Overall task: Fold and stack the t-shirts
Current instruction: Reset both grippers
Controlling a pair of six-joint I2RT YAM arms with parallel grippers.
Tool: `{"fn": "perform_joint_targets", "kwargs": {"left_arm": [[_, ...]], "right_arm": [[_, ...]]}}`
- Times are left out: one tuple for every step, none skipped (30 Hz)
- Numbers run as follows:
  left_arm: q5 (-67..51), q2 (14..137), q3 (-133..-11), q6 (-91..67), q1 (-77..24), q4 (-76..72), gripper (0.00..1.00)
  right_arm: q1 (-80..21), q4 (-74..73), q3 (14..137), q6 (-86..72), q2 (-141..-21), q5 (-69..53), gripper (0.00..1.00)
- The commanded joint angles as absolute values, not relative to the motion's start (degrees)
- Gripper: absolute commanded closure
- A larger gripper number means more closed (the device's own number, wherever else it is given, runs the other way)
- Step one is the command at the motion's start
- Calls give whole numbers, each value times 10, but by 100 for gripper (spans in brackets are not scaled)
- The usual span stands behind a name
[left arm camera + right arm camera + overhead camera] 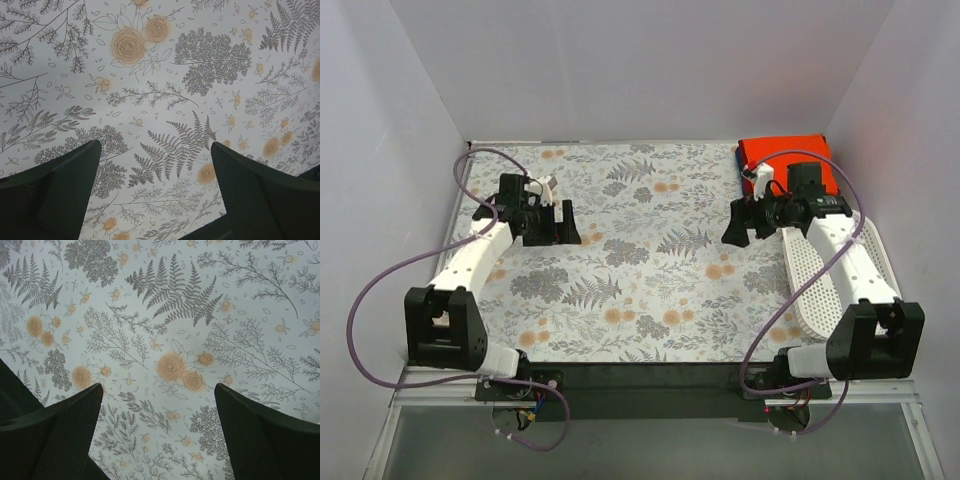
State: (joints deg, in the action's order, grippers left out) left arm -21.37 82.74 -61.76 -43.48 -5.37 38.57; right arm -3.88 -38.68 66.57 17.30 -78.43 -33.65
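Your two arms rise from their bases at the near edge of the table (650,378), purple cables (380,290) looping off each. Ahead of them the floral-patterned cloth (640,270) covers the work surface from side to side.

Your left gripper (560,232) hangs over the left part of the cloth with its fingers spread wide and nothing between them; its wrist camera shows only ferns and orange blossoms in the gap (155,146). Your right gripper (738,225) hangs over the right part, equally released and empty, with bare printed cloth between its fingers (158,387).

Under your right arm, along the right edge, lies the white perforated basket (810,285), its long side running near to far.

Farthest off, in the far right corner against the walls, sits the bright orange-red t-shirt (785,148), folded into a flat rectangle. Its long axis appears to run left to right, along the back wall. Your right wrist hides its near edge, so you cannot tell which way the collar points. A thin darker sliver shows at its left edge, too small to identify.
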Motion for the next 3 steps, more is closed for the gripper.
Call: {"fn": "perform_joint_targets", "kwargs": {"left_arm": [[-203, 782, -606, -436, -54, 371, 8], [-202, 780, -607, -436, -54, 374, 8], [-202, 778, -610, -436, -54, 376, 8]], "right_arm": [[-45, -382, 633, 178, -740, -347, 2], [-45, -382, 630, 178, -730, -349, 2], [-45, -383, 628, 178, -726, -348, 2]]}}
